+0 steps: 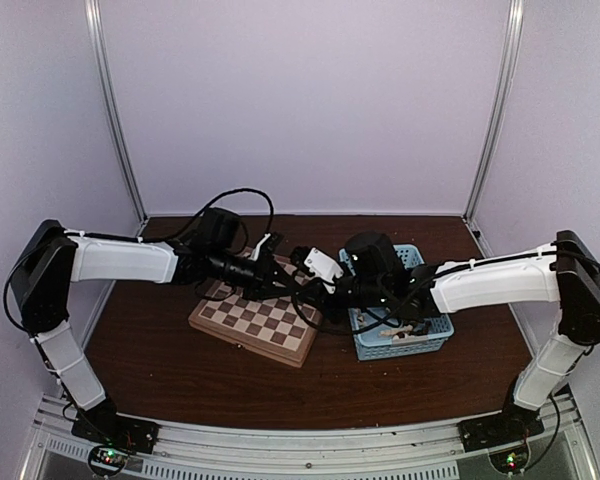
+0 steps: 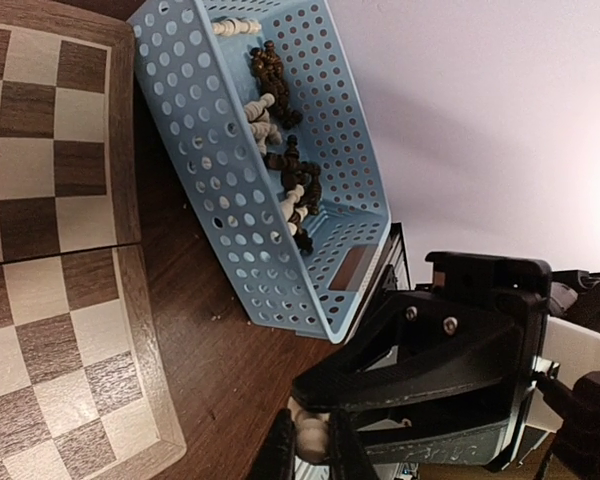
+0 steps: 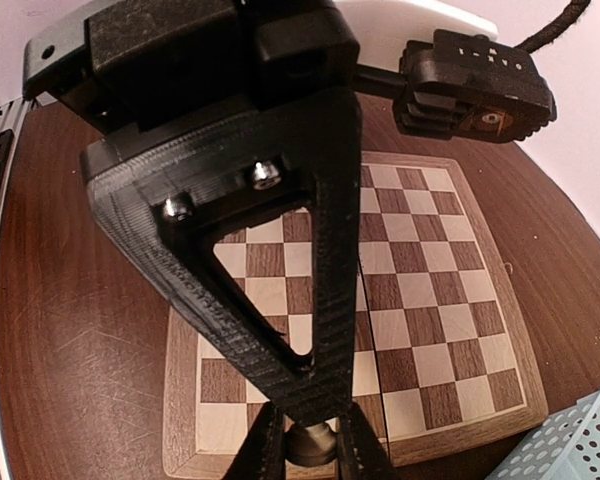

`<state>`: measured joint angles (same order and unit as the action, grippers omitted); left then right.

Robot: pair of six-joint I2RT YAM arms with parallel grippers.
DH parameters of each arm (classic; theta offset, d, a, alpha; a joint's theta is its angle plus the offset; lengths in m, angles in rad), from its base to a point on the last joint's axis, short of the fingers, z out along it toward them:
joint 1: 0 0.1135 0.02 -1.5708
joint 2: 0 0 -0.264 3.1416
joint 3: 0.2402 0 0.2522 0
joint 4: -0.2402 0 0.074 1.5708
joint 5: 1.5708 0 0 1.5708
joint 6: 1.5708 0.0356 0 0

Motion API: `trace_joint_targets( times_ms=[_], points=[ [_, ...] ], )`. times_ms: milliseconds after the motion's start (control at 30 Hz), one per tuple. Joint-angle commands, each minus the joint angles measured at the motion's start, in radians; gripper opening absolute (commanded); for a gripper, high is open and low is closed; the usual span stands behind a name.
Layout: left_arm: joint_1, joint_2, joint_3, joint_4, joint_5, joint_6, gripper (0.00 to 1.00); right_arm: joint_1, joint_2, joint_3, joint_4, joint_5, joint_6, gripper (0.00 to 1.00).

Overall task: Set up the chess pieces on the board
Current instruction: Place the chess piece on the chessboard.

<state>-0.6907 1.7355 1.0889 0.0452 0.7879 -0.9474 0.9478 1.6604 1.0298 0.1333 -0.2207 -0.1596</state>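
The board (image 3: 430, 330), spread across the centre of the right wrist view, is shown bare: no visible square has been filled. The chess pieces (image 2: 290, 180), cream and dark brown, are heaped in the blue basket (image 2: 210, 190) at the upper middle of the left wrist view, just beside the board's edge on the table (image 1: 180, 370). At the bottom of that view the left gripper (image 2: 311, 448) is clamped on a cream piece (image 2: 308, 432). At the bottom centre of the right wrist view the right gripper (image 3: 310, 452) is opening around a shadowed piece (image 3: 310, 440); whether it is the same one cannot be told. The set-up is judged barely begun, with nearly every piece left to be placed.
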Motion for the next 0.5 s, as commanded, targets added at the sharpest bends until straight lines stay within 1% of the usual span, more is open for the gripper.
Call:
trace_joint_targets(
  times_ms=[0,67,133,267,300,367,467],
  points=[
    [-0.007,0.007,0.04,-0.013,-0.001,0.046,0.06,0.009,0.011,0.023,0.041,0.038,-0.011,0.22],
    [-0.007,0.003,0.045,-0.038,-0.02,0.069,0.06,0.008,0.015,0.023,0.042,0.05,-0.011,0.36],
    [-0.007,-0.004,0.07,-0.137,-0.066,0.135,0.06,0.008,0.012,0.016,0.043,0.062,-0.011,0.49],
    [-0.007,-0.028,0.138,-0.394,-0.26,0.315,0.06,0.007,-0.027,-0.026,0.065,0.113,-0.005,0.67],
    [-0.007,-0.035,0.147,-0.443,-0.319,0.35,0.06,0.006,-0.049,-0.039,0.073,0.126,-0.003,0.7],
    [-0.007,-0.052,0.155,-0.507,-0.421,0.415,0.06,0.001,-0.079,-0.064,0.082,0.156,0.008,0.71],
    [-0.007,-0.074,0.159,-0.581,-0.571,0.485,0.06,-0.02,-0.117,-0.071,0.056,0.277,0.069,0.71]
  ],
)
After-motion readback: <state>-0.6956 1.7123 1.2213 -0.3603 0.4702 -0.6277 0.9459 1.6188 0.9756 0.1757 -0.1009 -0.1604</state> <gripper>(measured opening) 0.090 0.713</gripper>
